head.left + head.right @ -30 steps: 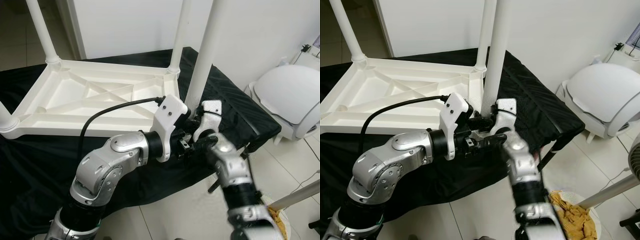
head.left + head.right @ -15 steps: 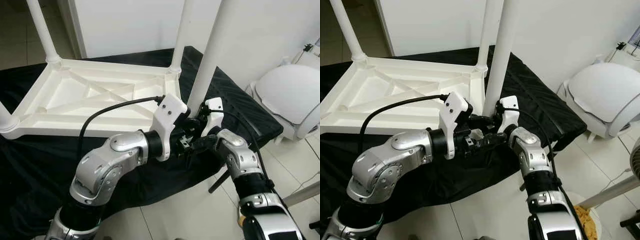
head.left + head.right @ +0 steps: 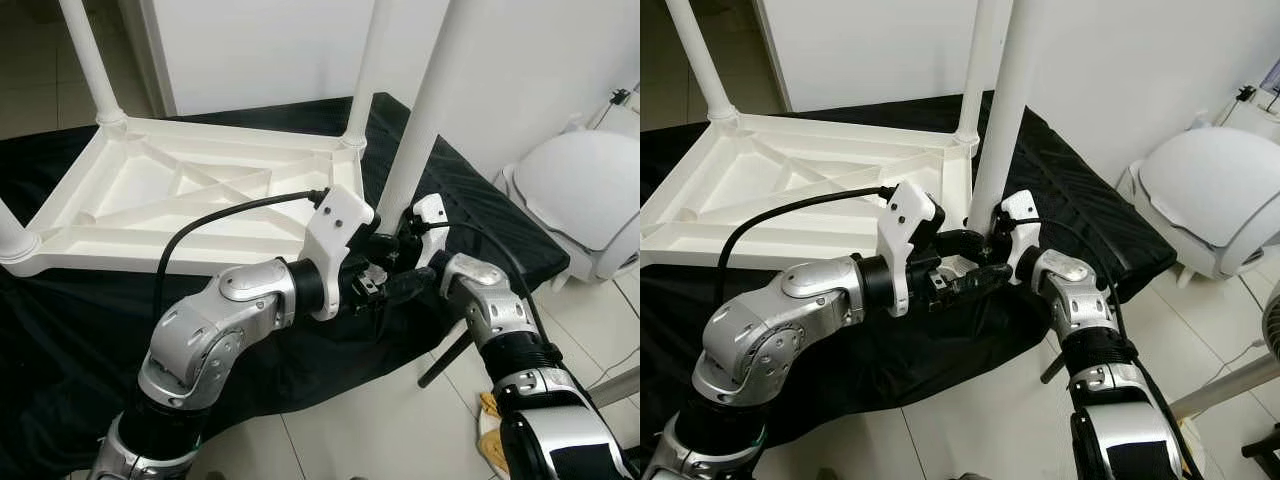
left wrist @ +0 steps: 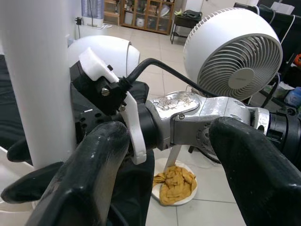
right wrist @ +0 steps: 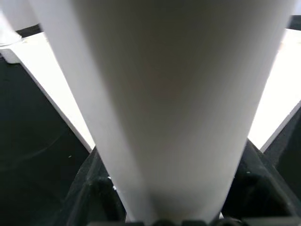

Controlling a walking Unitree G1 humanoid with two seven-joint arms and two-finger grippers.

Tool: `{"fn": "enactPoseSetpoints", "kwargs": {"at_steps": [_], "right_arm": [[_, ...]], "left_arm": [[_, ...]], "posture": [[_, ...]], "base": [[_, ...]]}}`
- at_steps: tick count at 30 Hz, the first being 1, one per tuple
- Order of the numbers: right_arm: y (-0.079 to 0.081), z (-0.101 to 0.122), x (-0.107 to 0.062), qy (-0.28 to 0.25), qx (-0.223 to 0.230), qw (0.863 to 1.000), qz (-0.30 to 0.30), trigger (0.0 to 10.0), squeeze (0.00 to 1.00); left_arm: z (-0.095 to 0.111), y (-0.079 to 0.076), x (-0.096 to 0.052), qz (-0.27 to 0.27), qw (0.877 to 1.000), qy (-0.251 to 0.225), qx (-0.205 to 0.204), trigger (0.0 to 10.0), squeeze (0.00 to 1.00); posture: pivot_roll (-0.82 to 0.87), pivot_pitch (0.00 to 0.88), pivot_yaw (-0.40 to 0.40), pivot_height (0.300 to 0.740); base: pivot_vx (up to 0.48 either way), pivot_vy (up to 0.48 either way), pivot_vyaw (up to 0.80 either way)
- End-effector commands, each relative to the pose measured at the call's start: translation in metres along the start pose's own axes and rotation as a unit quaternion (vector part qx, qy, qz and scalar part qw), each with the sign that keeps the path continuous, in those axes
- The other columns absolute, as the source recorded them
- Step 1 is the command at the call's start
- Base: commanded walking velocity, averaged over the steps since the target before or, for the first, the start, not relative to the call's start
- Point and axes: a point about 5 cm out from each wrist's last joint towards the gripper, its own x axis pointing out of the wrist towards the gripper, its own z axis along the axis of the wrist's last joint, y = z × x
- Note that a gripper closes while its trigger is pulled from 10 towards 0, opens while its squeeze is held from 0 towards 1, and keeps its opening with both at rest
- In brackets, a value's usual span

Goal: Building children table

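Observation:
A white plastic children's table (image 3: 200,190) lies upside down on a black cloth (image 3: 60,330), its legs pointing up. My right gripper (image 3: 987,240) is shut on the near right leg (image 3: 420,120) just above its socket; in the right wrist view the leg (image 5: 164,94) stands between the black fingers (image 5: 94,188). My left gripper (image 3: 388,283) is open right beside the leg's base, touching nothing I can make out. In the left wrist view its fingers (image 4: 89,179) are spread wide, with the right wrist (image 4: 197,113) beyond them and the leg (image 4: 37,84) to one side.
The cloth-covered surface ends just under both grippers, with tiled floor below. A white domed appliance (image 3: 590,190) stands to the right. A white fan (image 4: 235,61) and a plate with a yellow cloth (image 4: 176,181) are on the floor. A black rod (image 3: 445,360) slants below the edge.
My right forearm and elbow have swung out to the right while its gripper stayed at the leg's base. The left arm has hardly moved.

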Motion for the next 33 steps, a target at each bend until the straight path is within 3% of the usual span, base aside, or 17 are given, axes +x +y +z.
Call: {"fn": "enactPoseSetpoints", "kwargs": {"at_steps": [1,18,26,32,33], "right_arm": [[0.004,-0.006,0.001,0.007,0.016,1.0,0.021,0.0,0.0],[0.008,-0.016,0.003,-0.005,0.048,0.997,-0.053,0.0,0.0],[0.025,-0.016,0.004,-0.032,0.084,0.991,-0.104,0.0,0.0],[0.027,-0.015,0.004,-0.035,0.09,0.988,-0.121,0.0,0.0],[0.027,-0.015,0.004,-0.035,0.096,0.984,-0.147,0.0,0.0]], "left_arm": [[0.004,0.001,0.001,0.016,1.0,-0.003,0.013,10.0,0.0],[0.001,0.0,0.002,0.014,1.0,0.002,0.009,10.0,0.0],[-0.031,0.016,0.003,0.083,0.991,0.089,0.049,10.0,0.0],[-0.033,0.018,0.002,0.091,0.99,0.094,0.048,10.0,0.0],[-0.033,0.019,0.001,0.096,0.99,0.093,0.046,10.0,0.0]], "posture": [[-0.03,0.008,-0.058,0.74],[-0.04,0.005,-0.068,0.74],[-0.05,0.015,-0.074,0.74],[-0.05,0.016,-0.075,0.74],[-0.05,0.016,-0.076,0.74]], "base": [[0.0,0.0,0.0],[0.0,0.0,0.0],[0.0,0.0,0.0],[0.0,0.0,0.0],[0.0,0.0,0.0]]}}
